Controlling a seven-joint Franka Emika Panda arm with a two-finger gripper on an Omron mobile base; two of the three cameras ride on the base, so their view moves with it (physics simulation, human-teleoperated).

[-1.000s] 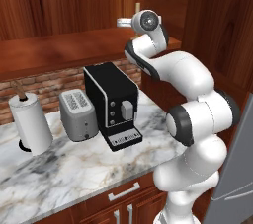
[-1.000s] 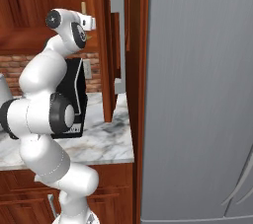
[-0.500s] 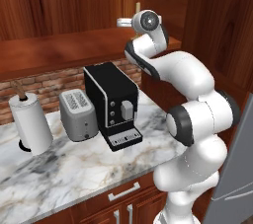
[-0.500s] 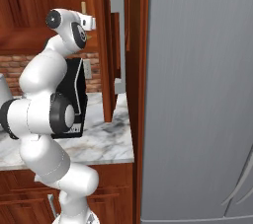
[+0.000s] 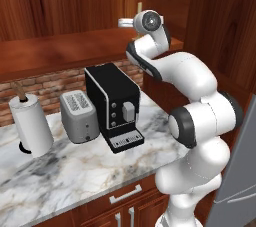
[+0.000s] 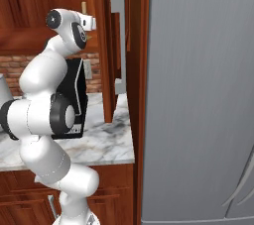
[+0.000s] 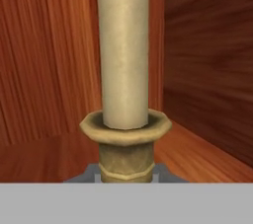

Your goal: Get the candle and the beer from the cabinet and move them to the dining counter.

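Observation:
A cream candle (image 7: 123, 55) stands upright in its brass candlestick (image 7: 126, 141) on the wooden shelf inside the cabinet (image 5: 60, 51). My gripper (image 7: 126, 174) is shut on the candlestick's stem, with a grey fingertip (image 7: 91, 172) pressed against each side. From the left base view, the candle's top (image 5: 139, 7) pokes up behind my wrist, high at the cabinet opening. The right base view shows the candle (image 6: 84, 7) the same way, above my hand. The beer and the dining counter are out of view.
Under the cabinet, a black coffee machine (image 5: 112, 103), a silver toaster (image 5: 79, 116) and a paper towel roll (image 5: 31, 123) stand on the marble counter (image 5: 75, 171). The open cabinet door's silver handle (image 6: 119, 45) is beside my arm. A grey fridge (image 6: 198, 95) is on the right.

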